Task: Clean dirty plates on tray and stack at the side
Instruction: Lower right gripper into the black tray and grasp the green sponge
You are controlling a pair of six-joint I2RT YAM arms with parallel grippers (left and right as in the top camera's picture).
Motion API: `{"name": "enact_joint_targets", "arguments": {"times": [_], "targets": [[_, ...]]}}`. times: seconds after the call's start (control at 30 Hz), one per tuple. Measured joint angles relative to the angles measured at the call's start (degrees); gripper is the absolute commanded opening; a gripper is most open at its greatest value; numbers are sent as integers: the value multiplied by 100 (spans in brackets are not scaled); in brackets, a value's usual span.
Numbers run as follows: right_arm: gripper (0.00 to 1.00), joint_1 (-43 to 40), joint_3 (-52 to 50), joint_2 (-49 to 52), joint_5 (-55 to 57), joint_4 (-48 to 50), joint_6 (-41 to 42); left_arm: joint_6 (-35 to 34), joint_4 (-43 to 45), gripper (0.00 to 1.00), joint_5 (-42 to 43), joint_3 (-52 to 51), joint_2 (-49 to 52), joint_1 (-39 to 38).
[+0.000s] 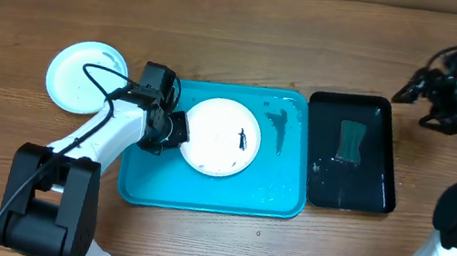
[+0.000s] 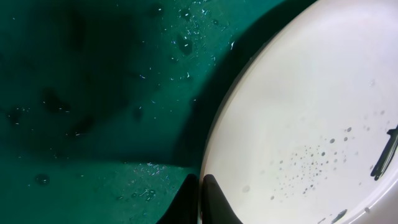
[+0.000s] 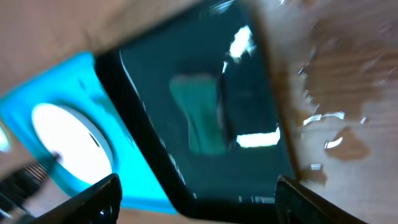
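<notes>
L tool [image 1: 180, 130] was pinched narrow on the left rim of the round white plastic plate [image 1: 222, 136], dark-smudged, lying on the wet turquoise rectangular plastic tray [image 1: 200, 192], w/ the round light-blue plastic plate [image 1: 80, 77] on the wooden counter [image 1: 225, 36] just left, R tool [image 3: 198, 196] spread wide & empty near the glossy black tray [image 1: 385, 125].

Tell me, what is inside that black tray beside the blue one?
A green sponge or cloth lies flat in the black tray, whose shiny floor looks wet. Whatever is beneath the green piece is covered.
</notes>
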Motion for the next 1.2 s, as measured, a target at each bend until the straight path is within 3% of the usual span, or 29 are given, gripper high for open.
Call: {"name": "enact_joint_targets", "arguments": {"times": [0.2, 0.4, 0.73, 1.0, 1.2], "targets": [[73, 848, 0, 0, 603, -258, -37, 0, -9, 4, 0, 0, 0, 0], [73, 1484, 0, 0, 1484, -162, 483, 0, -46, 4, 2, 0, 0, 0], [72, 1808, -46, 0, 2083, 94, 1008, 0, -48, 4, 2, 0, 0, 0], [72, 1805, -1088, 0, 2144, 968, 1080, 0, -55, 4, 0, 0, 0, 0], [66, 1803, -2028, 0, 2159, 1958, 1106, 0, -59, 4, 2, 2, 0, 0]]}}
